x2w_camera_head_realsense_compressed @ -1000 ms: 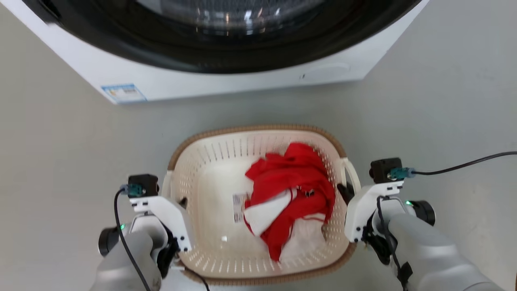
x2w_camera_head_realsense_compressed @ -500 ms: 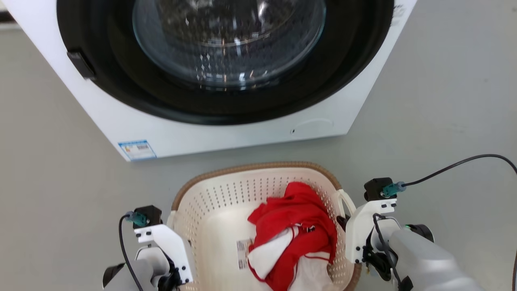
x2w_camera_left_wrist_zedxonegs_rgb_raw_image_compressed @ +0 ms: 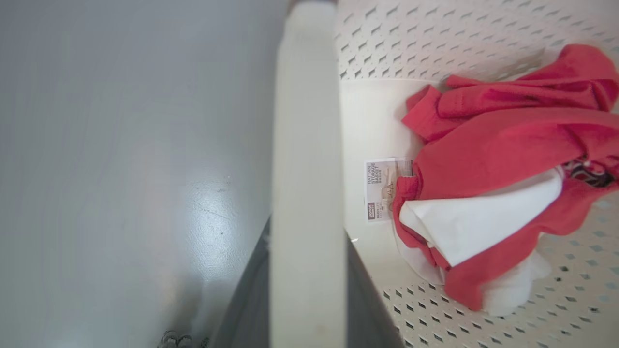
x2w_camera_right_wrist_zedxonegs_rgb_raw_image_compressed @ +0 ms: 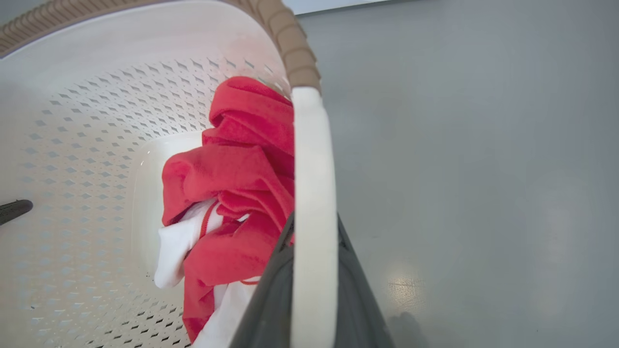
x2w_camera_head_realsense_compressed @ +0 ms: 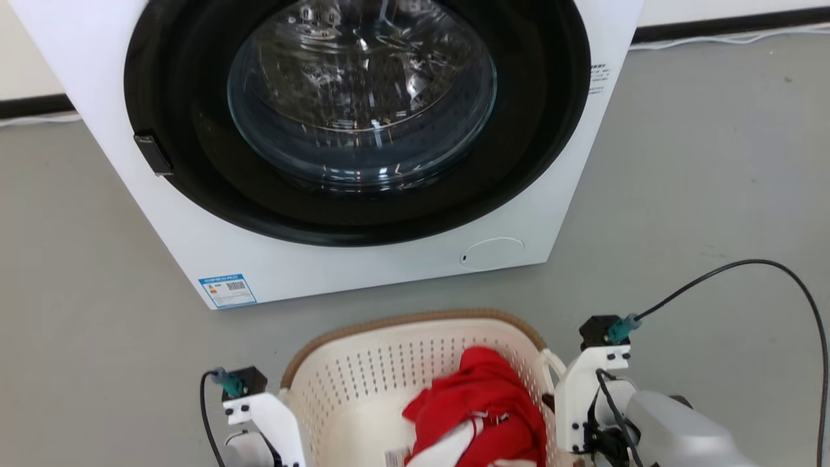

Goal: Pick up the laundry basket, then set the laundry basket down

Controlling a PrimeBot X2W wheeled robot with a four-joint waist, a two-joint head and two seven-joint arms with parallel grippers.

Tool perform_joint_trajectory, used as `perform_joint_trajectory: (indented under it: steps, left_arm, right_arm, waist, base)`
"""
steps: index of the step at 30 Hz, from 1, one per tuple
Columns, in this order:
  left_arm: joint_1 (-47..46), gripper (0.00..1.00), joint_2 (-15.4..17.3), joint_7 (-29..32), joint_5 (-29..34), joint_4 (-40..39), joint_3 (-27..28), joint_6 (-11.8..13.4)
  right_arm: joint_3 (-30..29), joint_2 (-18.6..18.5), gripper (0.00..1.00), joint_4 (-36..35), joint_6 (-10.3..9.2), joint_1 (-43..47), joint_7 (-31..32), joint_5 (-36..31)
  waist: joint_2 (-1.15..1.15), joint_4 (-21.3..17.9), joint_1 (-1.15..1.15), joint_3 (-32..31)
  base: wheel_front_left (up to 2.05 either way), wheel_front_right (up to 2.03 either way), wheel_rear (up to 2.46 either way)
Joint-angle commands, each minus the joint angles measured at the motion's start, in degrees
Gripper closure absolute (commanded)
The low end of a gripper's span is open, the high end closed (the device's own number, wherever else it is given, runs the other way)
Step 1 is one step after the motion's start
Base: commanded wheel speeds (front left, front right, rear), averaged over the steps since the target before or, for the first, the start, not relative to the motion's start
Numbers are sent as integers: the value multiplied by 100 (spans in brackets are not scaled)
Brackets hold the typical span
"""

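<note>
Camera tilted up, baring the washer (x2w_camera_head_realsense_compressed: 363, 266). Left pincer (x2w_camera_left_wrist_zedxonegs_rgb_raw_image_compressed: 307, 232) grips the basket's (x2w_camera_head_realsense_compressed: 415, 363) 9 o'clock handle (x2w_camera_left_wrist_zedxonegs_rgb_raw_image_compressed: 304, 121); right pincer (x2w_camera_right_wrist_zedxonegs_rgb_raw_image_compressed: 314, 220), 3 o'clock.

On my screen I can read "RATTAN STORAGE BASKET" on the paper label (x2w_camera_left_wrist_zedxonegs_rgb_raw_image_compressed: 384, 188) lying on the floor of the laundry basket (x2w_camera_left_wrist_zedxonegs_rgb_raw_image_compressed: 435, 38), while the blue sticker (x2w_camera_head_realsense_compressed: 227, 290) and the small side print (x2w_camera_head_realsense_compressed: 598, 76) on the washing machine (x2w_camera_head_realsense_compressed: 363, 275) are too small for me to read.
</note>
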Motion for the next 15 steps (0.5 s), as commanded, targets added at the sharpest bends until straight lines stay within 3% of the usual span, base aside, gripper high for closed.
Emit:
perform_joint_trajectory:
  steps: [1, 15]
  left_arm:
    - [-20, 100, -51, 162, -18, -78, 43, -93]
    - [-11, 100, -52, 352, -109, 29, -31, -54]
  right_arm:
    - [50, 141, 100, -201, 96, -13, -4, 92]
    - [290, 41, 100, -261, 96, -26, 306, 316]
  waist:
    - [0, -2, 0, -43]
    - [0, -11, 0, -196]
  base:
    - [0, 0, 0]
    - [0, 0, 0]
